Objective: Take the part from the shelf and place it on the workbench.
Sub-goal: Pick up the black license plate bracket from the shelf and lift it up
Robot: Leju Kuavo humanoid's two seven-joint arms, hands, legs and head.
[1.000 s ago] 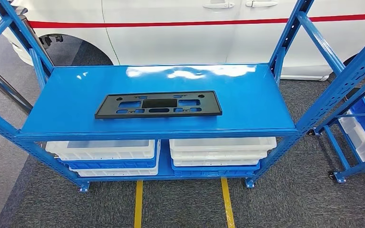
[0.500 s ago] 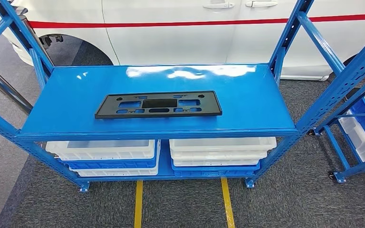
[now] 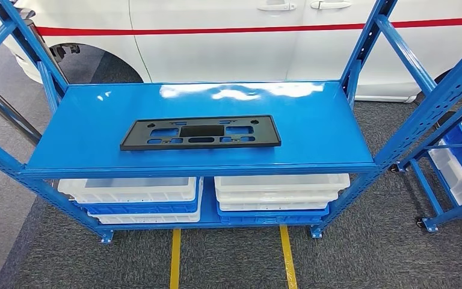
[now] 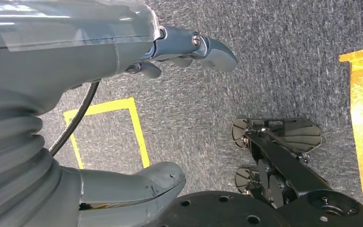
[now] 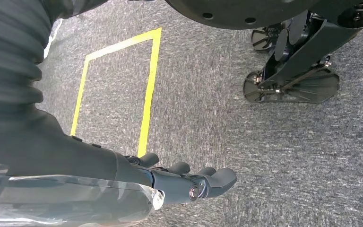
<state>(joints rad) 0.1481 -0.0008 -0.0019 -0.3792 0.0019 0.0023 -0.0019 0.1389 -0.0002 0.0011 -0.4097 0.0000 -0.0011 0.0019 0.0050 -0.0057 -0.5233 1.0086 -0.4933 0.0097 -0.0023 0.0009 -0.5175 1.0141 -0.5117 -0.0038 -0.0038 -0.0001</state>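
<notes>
A flat black plastic part [image 3: 200, 132] with several cut-outs lies lengthwise on the top board of the blue shelf [image 3: 313, 114], near its front edge. My left hand [image 4: 123, 56] hangs over grey carpet with its fingers [image 4: 203, 47] stretched out and its thumb apart, holding nothing. My right hand [image 5: 146, 182] also hangs above the carpet, fingers [image 5: 203, 182] extended and empty. Both hands are well away from the part.
White and blue bins [image 3: 138, 195] are stacked on the lower shelf board. A white car [image 3: 246, 36] stands behind the shelf. Another blue rack with bins [image 3: 457, 150] is at the right. Yellow floor tape [image 3: 287, 256] runs on the carpet in front.
</notes>
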